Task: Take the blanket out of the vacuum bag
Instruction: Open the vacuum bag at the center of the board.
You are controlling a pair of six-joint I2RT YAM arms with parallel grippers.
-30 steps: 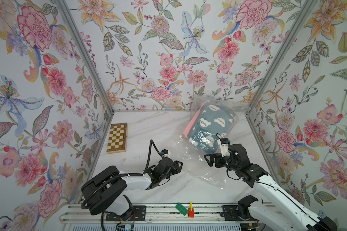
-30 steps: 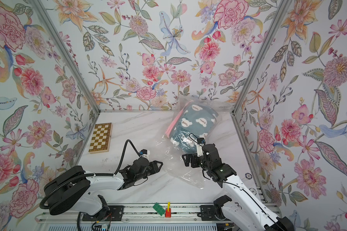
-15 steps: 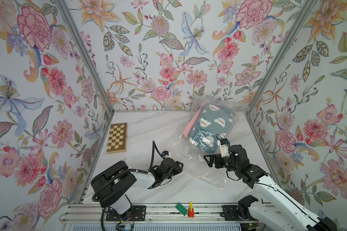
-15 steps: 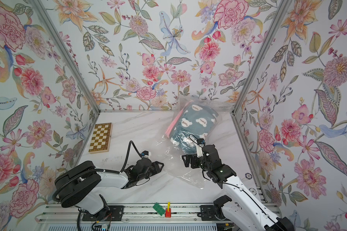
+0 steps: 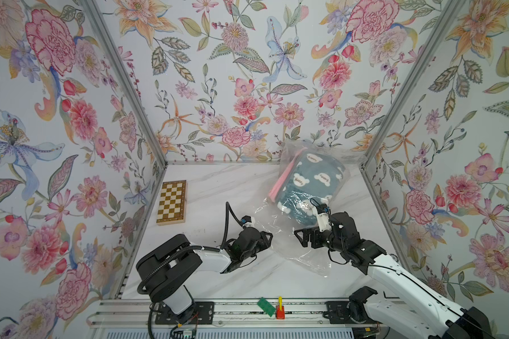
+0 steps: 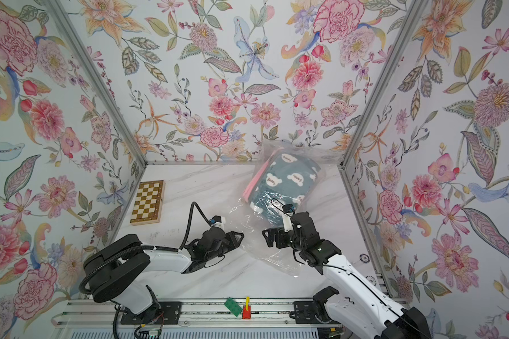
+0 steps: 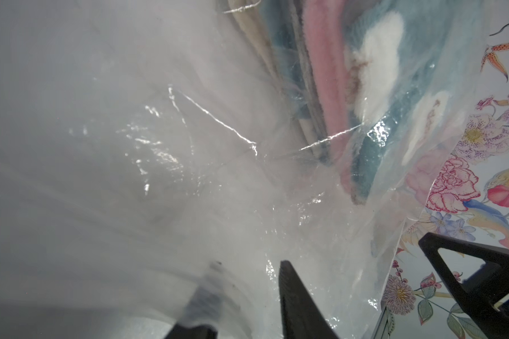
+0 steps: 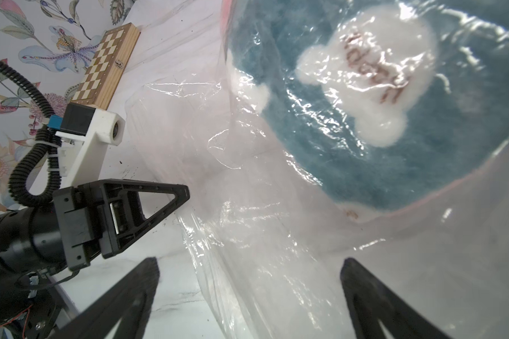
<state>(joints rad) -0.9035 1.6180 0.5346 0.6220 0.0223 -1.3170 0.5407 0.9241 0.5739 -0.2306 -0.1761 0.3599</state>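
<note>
The vacuum bag (image 5: 297,249) is a clear crinkly film lying at the right of the white table, its far end leaning in the back corner. Inside it sits the folded blanket (image 5: 309,182), teal with white clouds and a pink edge. My left gripper (image 5: 268,236) reaches the bag's near left edge. In the left wrist view its jaws (image 7: 249,264) stand narrow with a gap, film between them, one finger blurred behind the plastic. My right gripper (image 5: 300,236) is open at the bag's near end; in the right wrist view (image 8: 250,264) the film runs between its wide-spread fingers.
A folded wooden chessboard (image 5: 171,202) lies by the left wall. A green block (image 5: 265,306) and a red and yellow piece (image 5: 280,308) rest on the front rail. Floral walls close in the table on three sides.
My left gripper's jaws have narrowed around the bag's edge, and the left arm's base link has swung a little. The right arm has shifted a little to the left, and the bag has stayed put.
</note>
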